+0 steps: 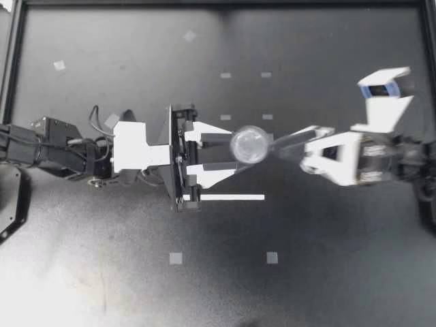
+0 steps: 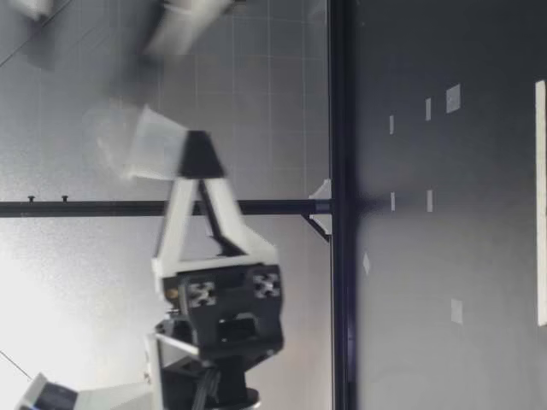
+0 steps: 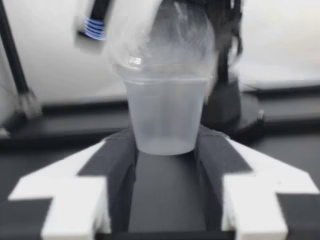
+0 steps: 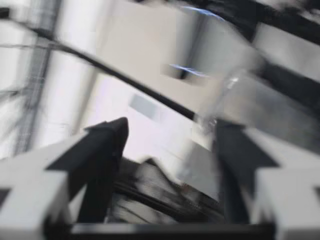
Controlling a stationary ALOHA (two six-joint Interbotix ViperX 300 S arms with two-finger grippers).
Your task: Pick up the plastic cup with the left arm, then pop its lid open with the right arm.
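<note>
1. Reaching in from the left edge of the table [image 1: 327, 272], my left gripper [image 1: 233, 151] sits near the table's middle with its fingers pointing toward the right edge.
2. In the left wrist view my left gripper [image 3: 166, 143] is closed partway, and both dark fingers [image 3: 122, 160] press on the base of a clear cup [image 3: 165, 115] from two sides.
3. The clear cup [image 1: 249, 144] is over the middle of the table and carries a domed lid [image 3: 165, 40], which is blurred in the wrist view.
4. From table height, my left gripper [image 2: 198, 155] lies level and carries the clear cup [image 2: 154, 141] well above the surface, nearly upright with a slight lean.
5. A white strip [image 1: 225, 197] lies flat on the table just beside my left gripper, on the side toward the near edge, and does not touch the cup.
6. Two grey tape squares [image 1: 176, 258] lie closer to that near edge, well apart from the cup.
7. My right gripper [image 1: 286, 146] comes in from the right edge, and one finger reaches close to the cup; I cannot tell whether it touches.
8. The right wrist view is blurred, but my right gripper [image 4: 170, 127] shows its fingers spread wide with nothing clamped. A clear shape sits just ahead of one finger.
</note>
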